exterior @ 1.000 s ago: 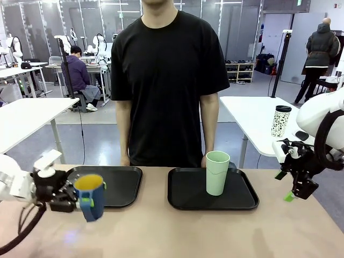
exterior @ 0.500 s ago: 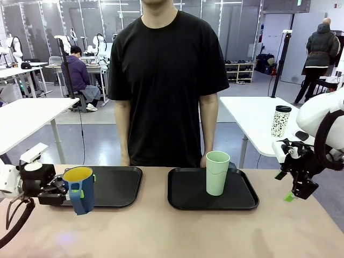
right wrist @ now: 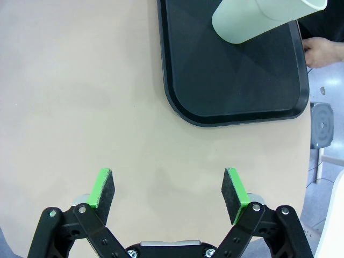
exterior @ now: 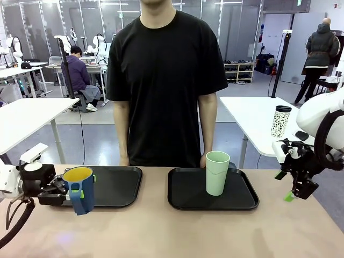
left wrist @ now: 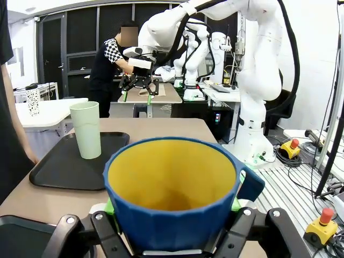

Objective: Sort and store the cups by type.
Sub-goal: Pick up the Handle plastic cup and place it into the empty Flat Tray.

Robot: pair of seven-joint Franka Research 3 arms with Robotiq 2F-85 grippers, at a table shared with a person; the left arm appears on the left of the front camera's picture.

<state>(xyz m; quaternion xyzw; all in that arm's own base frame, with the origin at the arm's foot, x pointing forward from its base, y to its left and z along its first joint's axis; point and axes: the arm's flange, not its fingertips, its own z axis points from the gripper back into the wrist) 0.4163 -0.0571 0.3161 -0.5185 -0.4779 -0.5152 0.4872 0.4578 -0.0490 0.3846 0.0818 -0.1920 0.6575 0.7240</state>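
Observation:
My left gripper is shut on the dark blue mug, which has a yellow inside and its handle towards the front. The mug hangs slightly tilted at the left edge of the left black tray. In the left wrist view the mug sits between the green pads of the gripper. The pale mint-green tumbler stands upright on the right black tray. My right gripper hangs open over the table's right end; in its own view the gripper is above bare table, short of the tumbler.
A person in a black shirt stands at the far side, hands near the trays' far edges; one hand lies beside the right tray. A white speckled travel cup stands on another table at the back right.
My left gripper has carried the blue mug leftward and slightly up, and the mug has come more upright. Over the last half second it is still. The right arm has not moved.

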